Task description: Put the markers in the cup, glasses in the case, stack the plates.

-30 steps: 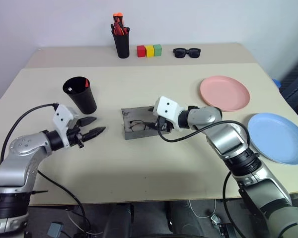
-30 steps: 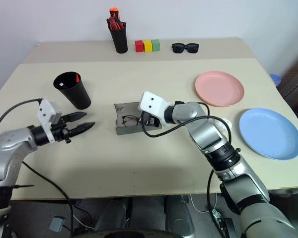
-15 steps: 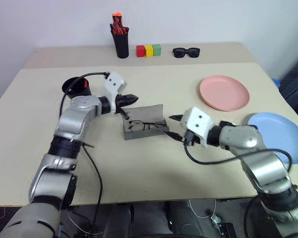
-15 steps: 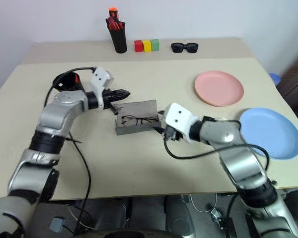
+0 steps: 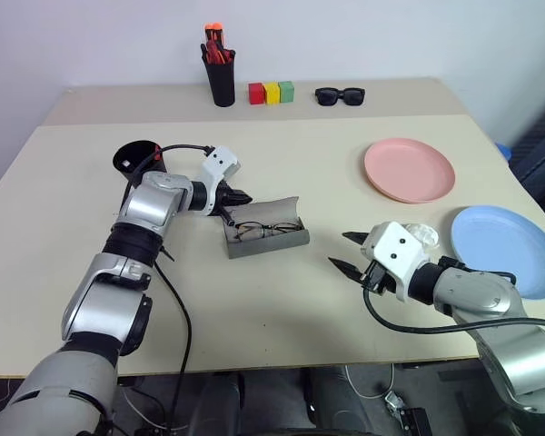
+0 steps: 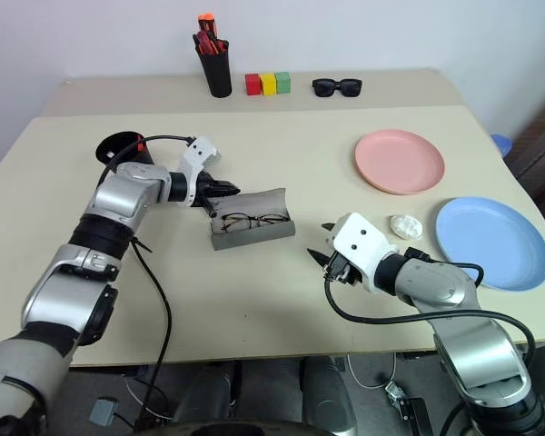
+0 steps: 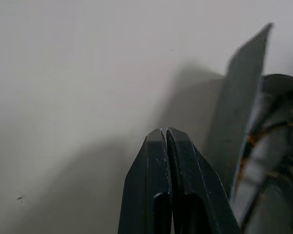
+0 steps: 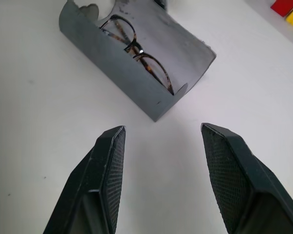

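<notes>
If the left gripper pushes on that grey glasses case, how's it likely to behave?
The case looks light, so it would probably slide on the smooth table rather than tip, as it sits low and long. Its raised lid flap looks thin and may flex. The glasses lie loose inside and might shift.

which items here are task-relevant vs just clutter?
Task things:
- cup, red marker showing inside it
- glasses, lying in the open case
- pink plate and blue plate, apart, unstacked

Lying about:
- pen holder with orange-red pens
- three coloured blocks
- black sunglasses
- small white crumpled thing
</notes>
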